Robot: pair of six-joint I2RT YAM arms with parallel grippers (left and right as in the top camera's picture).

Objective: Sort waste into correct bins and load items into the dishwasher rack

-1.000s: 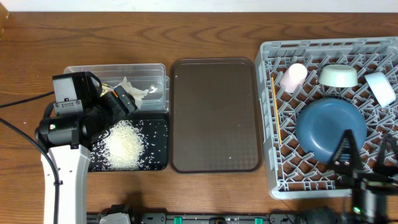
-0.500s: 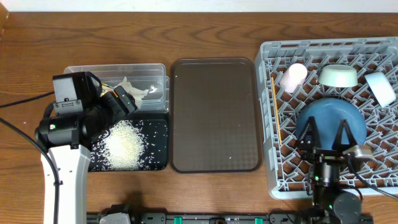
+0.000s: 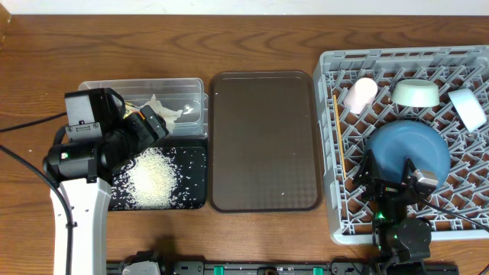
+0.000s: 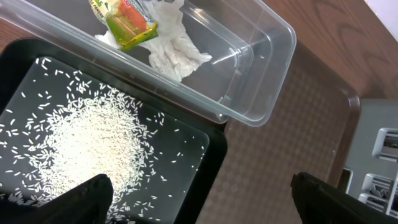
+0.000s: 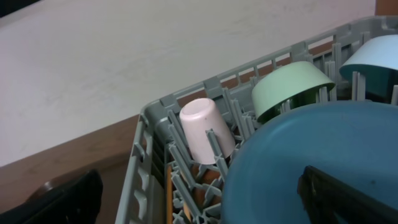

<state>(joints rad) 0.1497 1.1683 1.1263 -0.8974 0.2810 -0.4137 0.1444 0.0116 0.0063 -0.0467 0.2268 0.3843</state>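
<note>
Looks essentially done: rice [image 3: 153, 177] in the black tray [image 3: 195, 156], wrapper [image 4: 127, 22] and tissue [image 4: 177, 53] in the clear tub [image 4: 267, 74]. The blue plate [image 3: 409, 153], green bowl [image 3: 416, 93], light-blue bowl [image 3: 467, 107], pink cup [image 3: 361, 93] and chopsticks [image 3: 340, 134] are all in the rack [image 3: 336, 221]. Left gripper [image 4: 199, 186] splayed, empty, by the clear tub — right gripper [image 5: 199, 186] splayed, empty, over the blue plate.

from my feed i see a dark brown wooden table [image 3: 252, 38], its grain running lengthwise, filling nearly the whole overhead view under soft even light, and a plain off-white wall [image 3: 229, 6] along the table's far edge, pale and matte in the right wrist view.
</note>
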